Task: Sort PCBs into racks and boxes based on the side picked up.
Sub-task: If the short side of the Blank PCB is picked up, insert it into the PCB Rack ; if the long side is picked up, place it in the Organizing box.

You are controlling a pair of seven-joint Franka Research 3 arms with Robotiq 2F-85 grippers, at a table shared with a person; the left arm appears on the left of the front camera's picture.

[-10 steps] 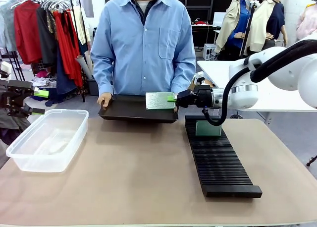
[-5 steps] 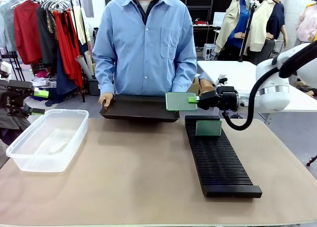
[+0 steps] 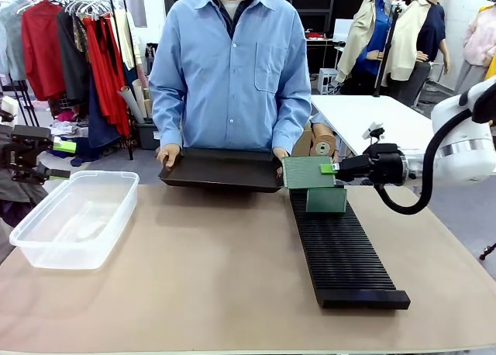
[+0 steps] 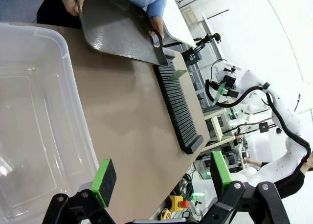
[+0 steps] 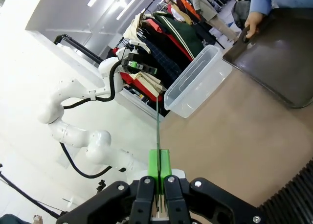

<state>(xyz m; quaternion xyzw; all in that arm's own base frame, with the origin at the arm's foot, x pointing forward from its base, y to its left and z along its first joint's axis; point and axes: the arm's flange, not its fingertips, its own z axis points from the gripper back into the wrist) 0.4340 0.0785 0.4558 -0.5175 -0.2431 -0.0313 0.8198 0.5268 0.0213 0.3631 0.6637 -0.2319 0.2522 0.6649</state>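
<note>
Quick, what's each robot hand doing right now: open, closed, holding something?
Left gripper: open, holding nothing.
Right gripper: shut on a thin green rectangular circuit board.

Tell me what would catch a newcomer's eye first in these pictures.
The right gripper, shut on a green PCB, holds it upright by the far end of the black slotted rack, where another PCB stands. Opposite, a person holds a black tray; a clear tub sits at left.
</note>
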